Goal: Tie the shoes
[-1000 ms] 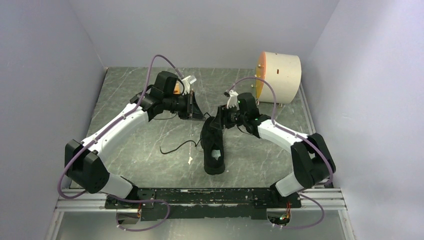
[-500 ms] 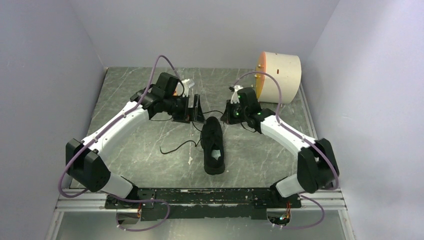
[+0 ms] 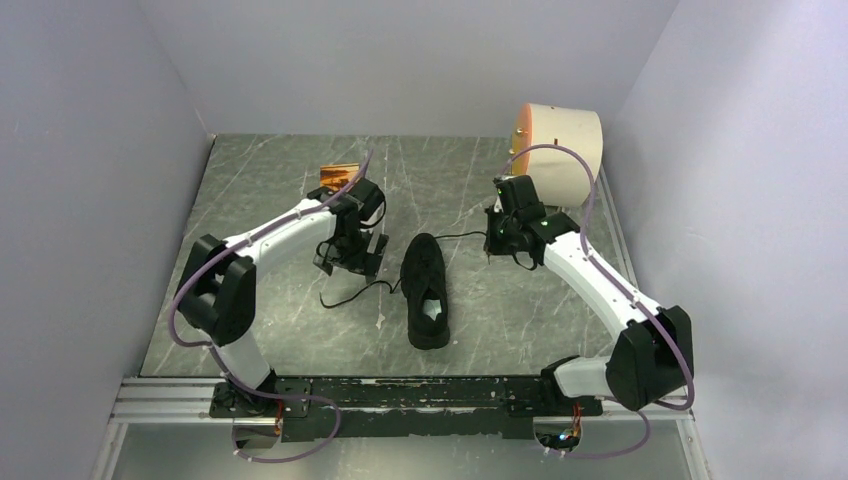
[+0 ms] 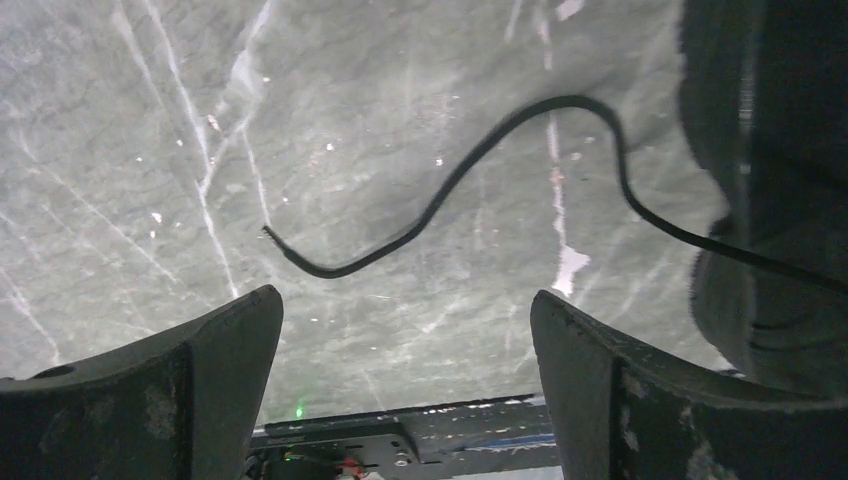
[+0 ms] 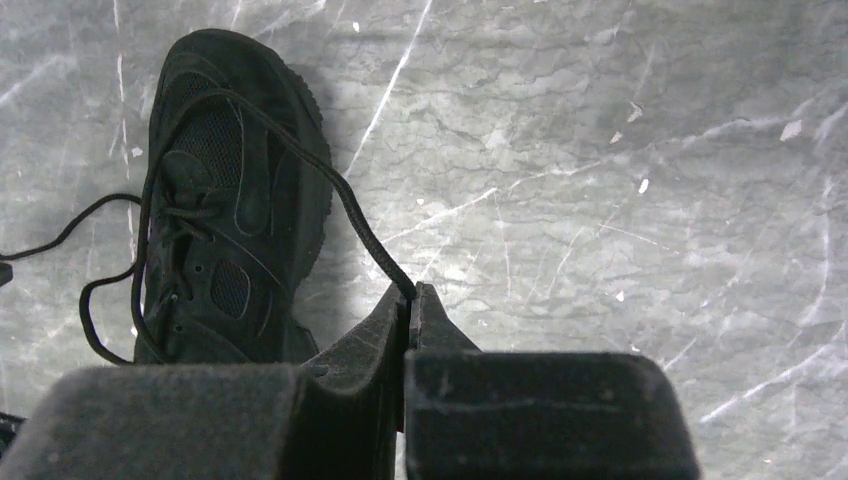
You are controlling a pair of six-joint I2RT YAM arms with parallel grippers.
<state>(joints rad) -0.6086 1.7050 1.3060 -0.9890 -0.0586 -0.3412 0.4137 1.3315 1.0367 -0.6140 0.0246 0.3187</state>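
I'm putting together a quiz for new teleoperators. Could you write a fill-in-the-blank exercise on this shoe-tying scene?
1. The right gripper has its jaws ____ on one black lace of the sneaker.
2. The left gripper hangs over the other lace's loose end with its jaws ____.
3. In the top view, the beige cylinder stands at the far ____ corner of the table.
Missing words: shut; open; right.

no text, label, brand or number can be read on anything.
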